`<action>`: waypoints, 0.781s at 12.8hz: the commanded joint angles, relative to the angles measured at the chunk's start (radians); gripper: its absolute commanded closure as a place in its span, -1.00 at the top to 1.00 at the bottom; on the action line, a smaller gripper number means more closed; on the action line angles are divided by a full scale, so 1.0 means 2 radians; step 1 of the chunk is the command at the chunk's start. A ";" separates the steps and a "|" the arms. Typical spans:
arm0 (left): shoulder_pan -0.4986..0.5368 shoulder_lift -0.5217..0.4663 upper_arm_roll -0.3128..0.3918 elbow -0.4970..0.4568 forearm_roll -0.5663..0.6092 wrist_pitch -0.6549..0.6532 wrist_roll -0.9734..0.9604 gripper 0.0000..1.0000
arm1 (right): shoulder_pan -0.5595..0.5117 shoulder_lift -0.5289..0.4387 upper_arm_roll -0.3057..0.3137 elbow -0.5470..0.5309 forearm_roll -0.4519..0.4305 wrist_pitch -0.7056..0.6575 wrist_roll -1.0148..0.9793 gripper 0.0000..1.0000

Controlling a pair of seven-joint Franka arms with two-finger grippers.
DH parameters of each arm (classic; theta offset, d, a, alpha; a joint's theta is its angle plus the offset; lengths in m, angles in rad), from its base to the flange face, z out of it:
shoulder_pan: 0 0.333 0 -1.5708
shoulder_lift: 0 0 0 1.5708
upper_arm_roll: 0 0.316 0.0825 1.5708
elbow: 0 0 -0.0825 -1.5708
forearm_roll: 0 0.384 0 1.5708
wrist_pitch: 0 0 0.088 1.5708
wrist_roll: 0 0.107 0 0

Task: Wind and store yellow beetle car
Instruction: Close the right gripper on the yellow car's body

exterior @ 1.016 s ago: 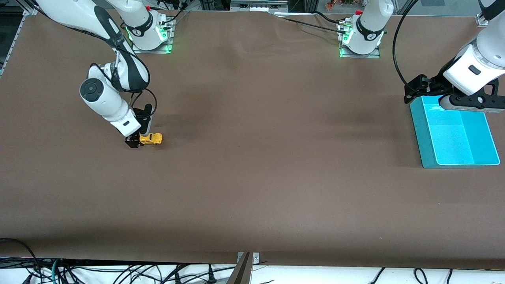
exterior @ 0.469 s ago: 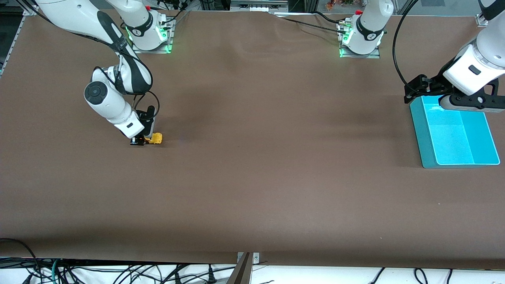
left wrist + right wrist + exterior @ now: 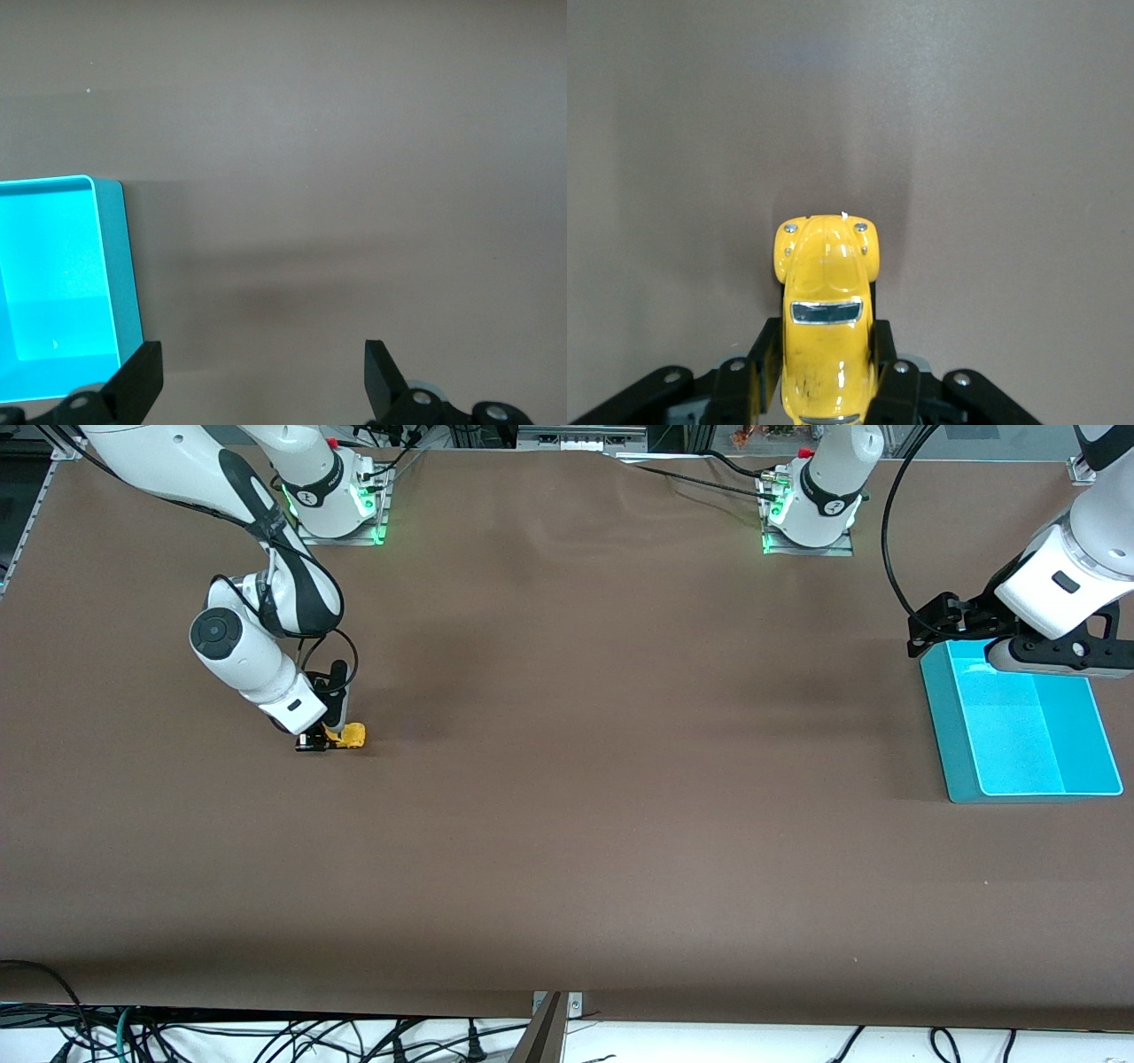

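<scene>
No text, label, brand or number can be read anywhere in these views. The markings on the arms are too small to make out.

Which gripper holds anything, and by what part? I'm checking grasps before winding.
The right gripper is shut on the small yellow beetle toy car, pinching its sides near the rear. The left gripper is open, holding nothing.

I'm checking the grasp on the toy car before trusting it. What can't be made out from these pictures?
- Rear of the yellow beetle car: cut off by the right wrist view's edge.
- Its wheels: hidden under its body and by the right gripper, shut on its sides.
- Front view: car too small, partly covered by that gripper.
- Left gripper, open over the teal bin's edge: only fingertips show.
</scene>
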 commanded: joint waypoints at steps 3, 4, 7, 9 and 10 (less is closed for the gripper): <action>0.001 -0.002 -0.003 0.006 0.014 -0.008 -0.002 1.00 | -0.019 0.015 0.003 0.005 -0.005 0.003 -0.021 -0.60; 0.000 -0.002 -0.003 0.006 0.014 -0.008 -0.003 1.00 | -0.028 0.018 0.004 0.004 -0.004 0.003 -0.023 -0.60; 0.000 -0.002 -0.004 0.006 0.014 -0.008 -0.004 1.00 | -0.049 0.024 0.003 0.003 -0.003 0.001 -0.029 -0.60; 0.000 -0.002 -0.005 0.006 0.014 -0.008 -0.004 1.00 | -0.074 0.030 0.003 0.003 -0.002 0.000 -0.052 -0.60; 0.000 -0.002 -0.006 0.006 0.014 -0.008 -0.004 1.00 | -0.087 0.031 0.003 0.003 -0.002 0.000 -0.069 -0.60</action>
